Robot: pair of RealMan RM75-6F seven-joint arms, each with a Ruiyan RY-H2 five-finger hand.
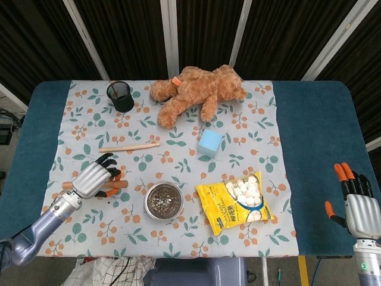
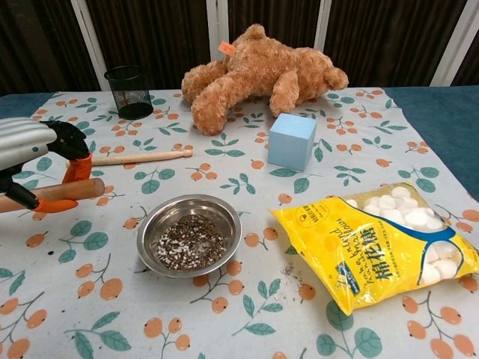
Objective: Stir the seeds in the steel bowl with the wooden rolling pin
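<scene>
The bowl (image 2: 190, 234) of seeds (image 2: 191, 241) sits near the front edge. Just left of it, the left hand (image 1: 95, 177) wraps its fingers around the pin (image 2: 71, 191). The right hand (image 1: 359, 202) rests spread, empty. A slipping pin could tip the bowl and scatter seeds.

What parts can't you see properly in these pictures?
- Rolling pin: the left hand covers its middle in the head view; the chest view's left edge cuts it off.
- Right hand: missing from the chest view.
- Seeds: too small to tell what kind.
</scene>
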